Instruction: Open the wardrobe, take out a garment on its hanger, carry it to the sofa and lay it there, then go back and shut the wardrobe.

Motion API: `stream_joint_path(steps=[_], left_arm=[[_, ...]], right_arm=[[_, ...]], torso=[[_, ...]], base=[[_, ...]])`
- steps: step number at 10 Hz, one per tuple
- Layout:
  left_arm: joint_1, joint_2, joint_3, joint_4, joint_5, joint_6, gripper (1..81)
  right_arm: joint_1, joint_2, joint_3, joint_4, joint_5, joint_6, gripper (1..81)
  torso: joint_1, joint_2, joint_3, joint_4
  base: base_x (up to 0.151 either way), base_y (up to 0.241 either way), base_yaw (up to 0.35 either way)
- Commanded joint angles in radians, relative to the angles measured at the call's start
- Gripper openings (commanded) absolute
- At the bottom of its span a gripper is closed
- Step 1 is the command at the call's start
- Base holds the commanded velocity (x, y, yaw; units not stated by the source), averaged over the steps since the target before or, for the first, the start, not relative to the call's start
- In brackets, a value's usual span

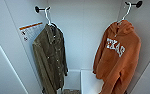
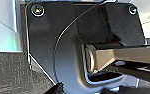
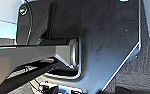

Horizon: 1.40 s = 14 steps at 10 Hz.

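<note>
While the wardrobe (image 1: 83, 30) stands open, the hanger (image 1: 126, 12) above the garment (image 1: 118, 55) is probably best lifted off its peg (image 1: 134, 4); both grippers are open.

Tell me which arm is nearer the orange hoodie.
Right, probably. The orange hoodie hangs on the wardrobe's right side, the right arm's side. Both wrist views see carpet, away from it.

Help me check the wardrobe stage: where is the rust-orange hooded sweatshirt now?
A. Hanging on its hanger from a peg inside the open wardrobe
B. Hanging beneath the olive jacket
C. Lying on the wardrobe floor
A: the sweatshirt hangs on its white hanger from a dark peg inside the wardrobe, apart from the olive jacket.
</note>
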Motion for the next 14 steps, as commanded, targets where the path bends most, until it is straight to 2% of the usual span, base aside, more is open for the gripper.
stream_joint_path(steps=[1,3,4,5,6,7,14], left_arm=[[-0.024,0.001,0.002,0.007,0.060,0.006,81.1],[-0.024,0.004,0.002,0.007,0.060,0.006,81.1],[-0.024,0.006,0.002,0.007,0.058,0.006,81.1],[-0.024,0.006,0.002,0.007,0.057,0.006,81.1],[-0.026,0.006,0.002,0.007,0.057,0.006,81.1],[-0.026,0.006,0.002,0.007,0.055,0.006,81.1],[-0.027,0.011,0.004,0.007,0.054,0.008,81.1]], right_arm=[[0.023,0.004,0.002,-0.002,-0.066,0.005,81.1],[0.023,0.011,0.002,-0.002,-0.075,0.004,81.1],[0.020,0.011,0.002,0.000,-0.072,0.005,81.1],[0.020,0.011,0.003,-0.002,-0.072,0.005,81.1],[0.020,0.011,0.002,0.000,-0.070,0.005,81.1],[0.020,0.011,0.002,0.000,-0.070,0.005,81.1],[0.020,0.010,0.002,0.000,-0.067,0.005,81.1]], torso=[[0.000,0.000,0.000,0.000],[-0.001,0.000,0.000,0.000],[-0.001,0.000,0.000,-0.032],[-0.001,0.000,0.000,-0.094],[-0.001,0.000,0.022,-0.104],[-0.001,0.000,0.024,-0.126],[-0.001,0.000,0.056,-0.369]], base=[[0.000,0.000,0.000],[0.000,0.000,0.000],[0.000,0.000,0.000],[0.000,0.000,0.000],[0.000,0.000,0.000],[0.000,0.000,0.000],[0.000,0.000,0.000]])
